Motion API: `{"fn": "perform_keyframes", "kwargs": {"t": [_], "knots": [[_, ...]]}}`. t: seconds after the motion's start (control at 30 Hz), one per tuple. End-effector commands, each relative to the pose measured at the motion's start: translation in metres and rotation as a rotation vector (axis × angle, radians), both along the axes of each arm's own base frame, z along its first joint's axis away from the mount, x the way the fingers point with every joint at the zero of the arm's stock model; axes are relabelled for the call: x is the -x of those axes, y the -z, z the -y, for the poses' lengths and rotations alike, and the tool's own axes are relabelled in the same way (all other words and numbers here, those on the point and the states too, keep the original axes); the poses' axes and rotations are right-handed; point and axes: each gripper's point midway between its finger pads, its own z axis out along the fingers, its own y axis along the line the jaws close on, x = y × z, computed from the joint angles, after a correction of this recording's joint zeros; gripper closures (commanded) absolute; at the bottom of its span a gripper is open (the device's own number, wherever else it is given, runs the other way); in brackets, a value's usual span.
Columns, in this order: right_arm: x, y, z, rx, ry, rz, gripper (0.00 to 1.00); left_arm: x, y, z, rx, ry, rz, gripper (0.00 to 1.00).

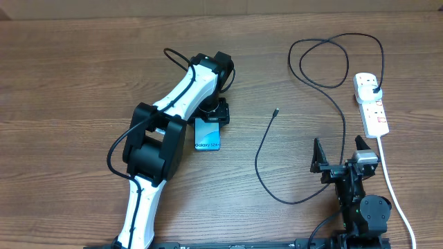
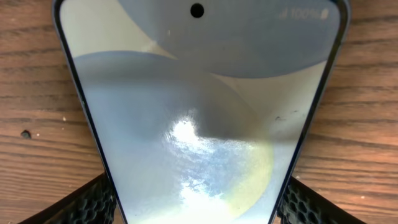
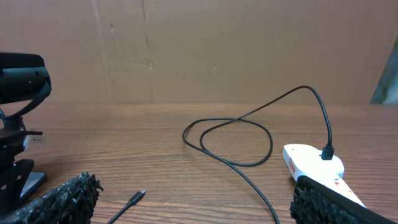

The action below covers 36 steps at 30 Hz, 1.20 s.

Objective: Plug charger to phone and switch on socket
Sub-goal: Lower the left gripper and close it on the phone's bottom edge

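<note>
The wooden table point(image 1: 69, 69) carries everything. The left arm point(image 1: 181, 90) reaches out over the phone point(image 1: 207, 135), and the left gripper point(image 1: 211, 113) sits above the phone's far end, covering it. In the left wrist view the phone point(image 2: 199, 112) fills the frame, and the left gripper's black fingers point(image 2: 93, 200) stand right at its two long edges; I cannot tell whether they press on it or only flank it. The right arm point(image 1: 360, 207) is well to the right of the phone at the near edge of the table. The right gripper point(image 1: 340, 155) has its fingers point(image 3: 62, 199) wide apart with nothing between them. The charger point(image 1: 257, 155) runs as a thin black cable across the table to the right of the phone, curling into a loop on its far side. The socket point(image 1: 372, 104) lies far to the right of the phone, beyond the cable, with the charger's plug point(image 1: 374, 88) seated in it. The connector tip point(image 1: 276, 111) lies loose on the wood between the phone and the socket, apart from the phone.
</note>
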Motion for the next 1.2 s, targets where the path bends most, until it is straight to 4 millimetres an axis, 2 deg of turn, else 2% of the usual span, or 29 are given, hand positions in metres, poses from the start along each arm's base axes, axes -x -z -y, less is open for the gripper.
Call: {"fn": "perform_keyframes", "kwargs": {"t": [0.0,0.17,0.43,0.6,0.8,0.9,1.17], "knots": [[0.0,0.002,0.0,0.001,0.005,0.001,0.0,-0.01,-0.005,0.002,0.005,-0.001,0.027,0.26],[0.0,0.002,0.0,0.001,0.005,0.002,0.0,-0.029,-0.004,-0.007,-0.058,0.011,0.119,0.24],[0.0,0.002,0.0,0.001,0.005,0.002,0.0,-0.053,0.0,0.004,-0.014,0.057,0.217,0.23],[0.0,0.002,0.0,0.001,0.005,0.002,0.0,-0.049,0.007,0.003,-0.012,0.057,0.203,0.21],[0.0,0.002,0.001,0.001,0.005,0.002,0.0,-0.04,0.022,-0.002,-0.024,0.058,0.185,0.09],[0.0,0.002,0.0,0.001,0.005,0.002,0.0,-0.039,0.027,-0.003,-0.026,0.058,0.183,0.0],[0.0,0.002,0.0,0.001,0.005,0.002,0.0,-0.036,0.037,-0.005,-0.024,0.057,0.184,0.0]]}}
